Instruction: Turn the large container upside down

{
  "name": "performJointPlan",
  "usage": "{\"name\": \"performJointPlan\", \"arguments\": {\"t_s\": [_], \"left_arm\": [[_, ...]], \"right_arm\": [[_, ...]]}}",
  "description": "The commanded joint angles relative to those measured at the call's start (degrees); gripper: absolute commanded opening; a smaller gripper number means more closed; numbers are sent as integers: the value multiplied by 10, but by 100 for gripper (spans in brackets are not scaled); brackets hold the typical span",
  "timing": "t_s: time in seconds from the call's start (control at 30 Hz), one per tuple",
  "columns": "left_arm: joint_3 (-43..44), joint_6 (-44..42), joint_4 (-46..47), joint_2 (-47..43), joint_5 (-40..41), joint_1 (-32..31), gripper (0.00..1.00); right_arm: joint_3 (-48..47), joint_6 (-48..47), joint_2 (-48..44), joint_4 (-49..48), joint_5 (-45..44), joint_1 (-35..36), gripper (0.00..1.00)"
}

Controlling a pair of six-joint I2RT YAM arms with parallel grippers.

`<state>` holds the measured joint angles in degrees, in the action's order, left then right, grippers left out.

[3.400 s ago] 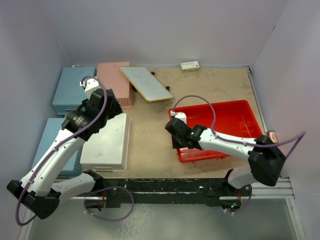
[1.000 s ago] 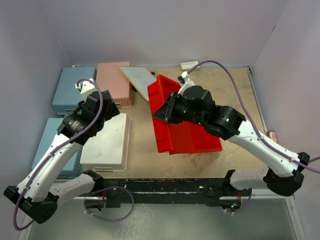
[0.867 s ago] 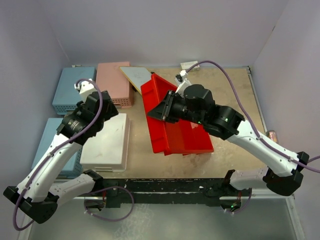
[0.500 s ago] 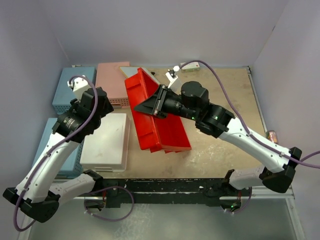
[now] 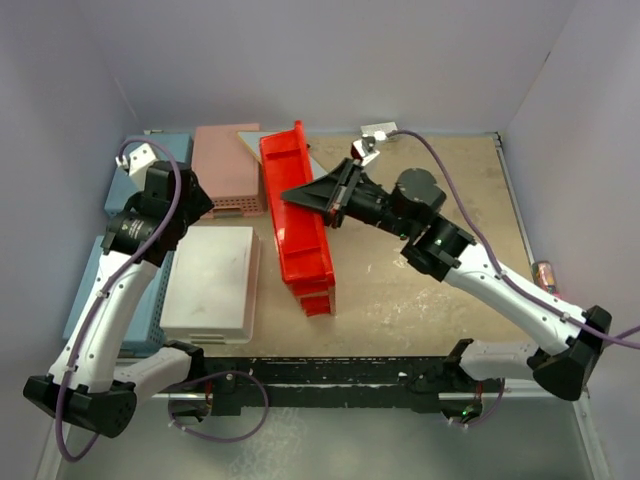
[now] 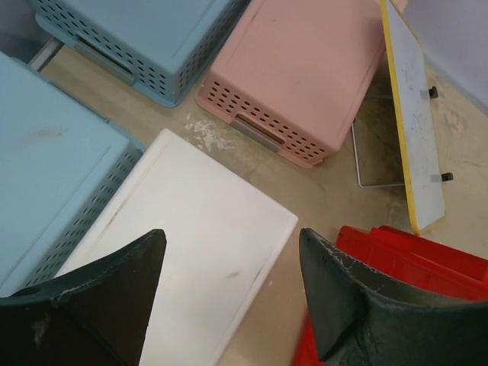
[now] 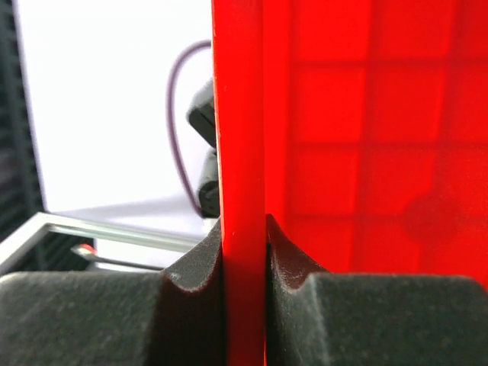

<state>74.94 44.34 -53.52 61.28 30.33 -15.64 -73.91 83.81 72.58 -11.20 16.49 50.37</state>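
Observation:
The large red container [image 5: 298, 228] stands on edge near the table's middle, its length running from far to near. My right gripper [image 5: 300, 196] is shut on its upper wall; in the right wrist view the red wall [image 7: 242, 152] is pinched between both pads, with the grid-ribbed inside of the container's floor to its right. A corner of the container shows at the bottom right of the left wrist view [image 6: 427, 259]. My left gripper [image 6: 229, 282] is open and empty, held high over the white basket [image 6: 183, 252]; in the top view it is hidden under its own wrist.
A pink perforated basket [image 5: 228, 165] and a light-blue one [image 5: 135, 160] sit at the far left. Another light-blue basket [image 5: 110, 300] and the white one [image 5: 212, 285] lie nearer. A yellow-edged white board [image 6: 408, 114] leans behind the red container. A small box [image 5: 378, 131] sits at the back wall.
My right gripper lifted the red container off the right side, swung it left and tipped it from flat to standing on edge. My left arm drew back to the far left.

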Motion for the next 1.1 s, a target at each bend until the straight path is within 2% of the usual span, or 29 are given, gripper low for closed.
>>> {"name": "performJointPlan", "arguments": {"t_s": [0.0,0.2,0.33,0.53,0.57,0.67,0.77,0.87,0.97,1.07], "left_arm": [[28,-7,35,1,-20,4,68],[27,-7,49,12,-32,4,68],[21,-8,56,15,-41,4,68],[18,-16,60,15,-43,4,68],[18,-17,61,14,-46,5,68],[19,-19,66,14,-53,4,68],[19,-20,69,14,-61,4,68],[18,-20,73,13,-72,4,68],[14,-20,77,10,-83,4,68],[7,-17,86,6,-98,5,68]], "right_arm": [[82,153,-52,-159,40,-45,0],[132,245,-87,-176,70,-96,0],[165,264,-107,-137,94,-117,0],[314,293,-195,-122,133,-202,0],[342,296,-209,-124,149,-224,2],[426,285,-242,-137,217,-282,20],[490,237,-259,-118,295,-329,31],[519,162,-270,-42,353,-376,39],[510,66,-264,54,398,-426,44],[451,-67,-233,194,393,-451,49]]}}
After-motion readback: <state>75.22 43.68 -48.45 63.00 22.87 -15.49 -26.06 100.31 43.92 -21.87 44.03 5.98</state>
